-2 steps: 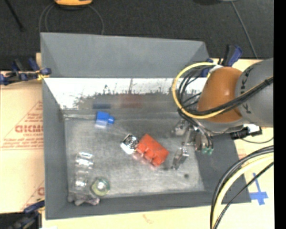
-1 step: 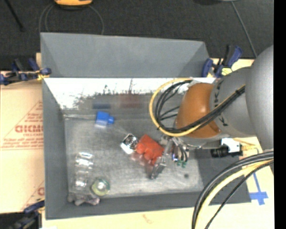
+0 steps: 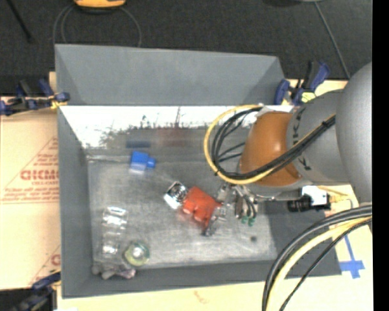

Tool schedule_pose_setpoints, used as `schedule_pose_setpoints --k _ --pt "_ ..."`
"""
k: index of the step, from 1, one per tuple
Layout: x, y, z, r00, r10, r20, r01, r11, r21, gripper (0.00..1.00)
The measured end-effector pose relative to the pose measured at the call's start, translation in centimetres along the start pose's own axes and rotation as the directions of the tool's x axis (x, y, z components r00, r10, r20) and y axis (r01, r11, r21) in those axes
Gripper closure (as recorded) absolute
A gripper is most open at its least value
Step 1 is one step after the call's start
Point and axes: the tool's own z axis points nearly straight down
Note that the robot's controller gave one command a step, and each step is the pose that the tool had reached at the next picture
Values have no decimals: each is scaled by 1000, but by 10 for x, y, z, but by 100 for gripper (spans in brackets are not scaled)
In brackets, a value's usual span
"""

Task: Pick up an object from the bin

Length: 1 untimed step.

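While arm [image 3: 350, 135] reaches in from R, wrist down, gripper [image 3: 238, 214] just beside red obj [image 3: 196, 203] mid bin [image 3: 74, 199], grip can't tell.

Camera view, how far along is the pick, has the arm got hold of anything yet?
Done: the gripper is down in the bin, just right of the red block at the middle. In hand: no grip can be made out. Left: grasp and lift; the red block, the blue piece and the clear heap at lower left all lie on the bin floor.
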Motion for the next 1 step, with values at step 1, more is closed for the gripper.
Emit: schedule_pose_setpoints --k 1 --pt "-55 6 -165 967 -255 -7 255 967 -1 100"
